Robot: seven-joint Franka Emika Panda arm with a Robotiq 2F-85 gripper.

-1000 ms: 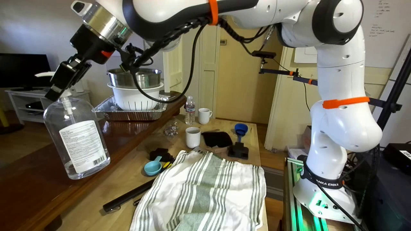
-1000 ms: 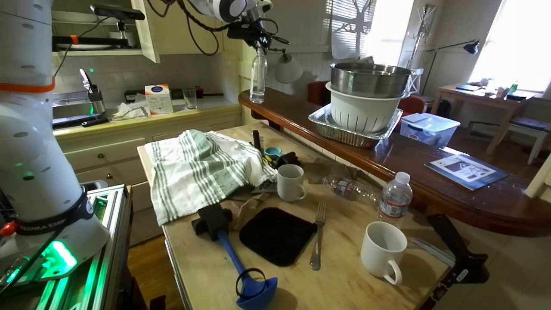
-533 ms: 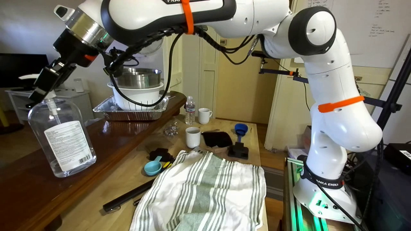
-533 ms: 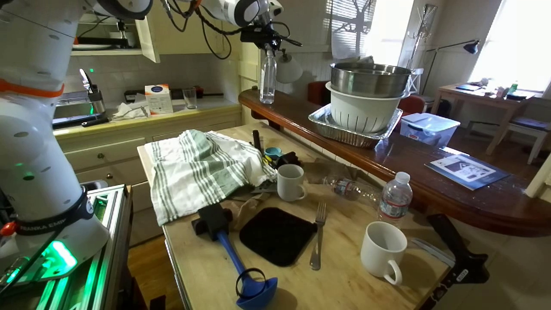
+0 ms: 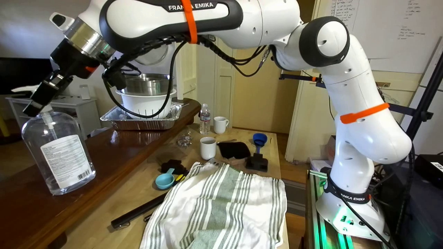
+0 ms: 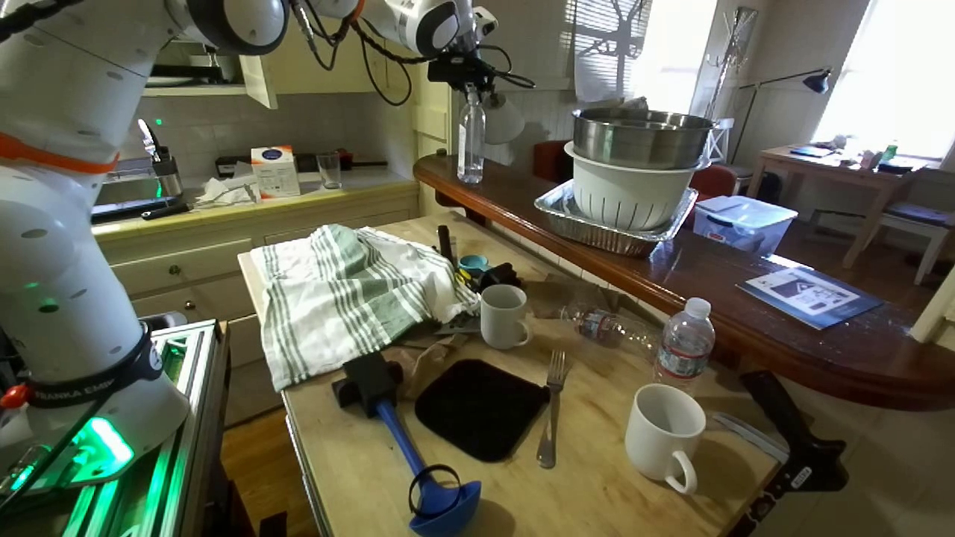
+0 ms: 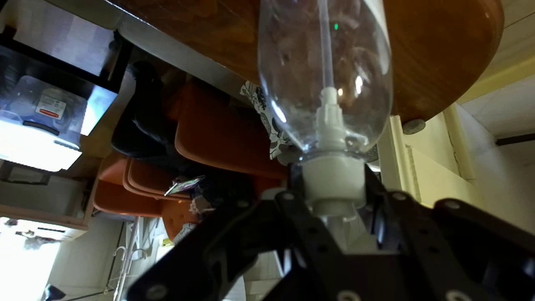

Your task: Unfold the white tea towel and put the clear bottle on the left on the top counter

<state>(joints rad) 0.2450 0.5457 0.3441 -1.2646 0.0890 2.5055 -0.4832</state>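
My gripper (image 5: 34, 106) is shut on the neck of the clear bottle (image 5: 65, 152), just below its whitish pump head; the grip also shows in the wrist view (image 7: 333, 179). The bottle hangs slightly tilted over the dark reddish-brown top counter (image 5: 114, 155), near the counter's far end in an exterior view (image 6: 471, 142). I cannot tell whether its base touches the wood. The white tea towel (image 5: 221, 204) with green-grey stripes lies spread, with some wrinkles, on the paler wooden table; it also shows in an exterior view (image 6: 351, 298). It is out of the wrist view.
On the top counter stand a foil tray (image 6: 597, 233) with a white colander (image 6: 630, 190) and steel bowl (image 6: 642, 138), and a booklet (image 6: 813, 294). The table holds white mugs (image 6: 503, 317), a water bottle (image 6: 684, 343), a black rod (image 5: 138, 211) and a teal scoop (image 5: 164, 181).
The arm has reached farther out over the counter, carrying the bottle left in an exterior view and slightly lower. The bottle stays gripped. The towel has not moved.
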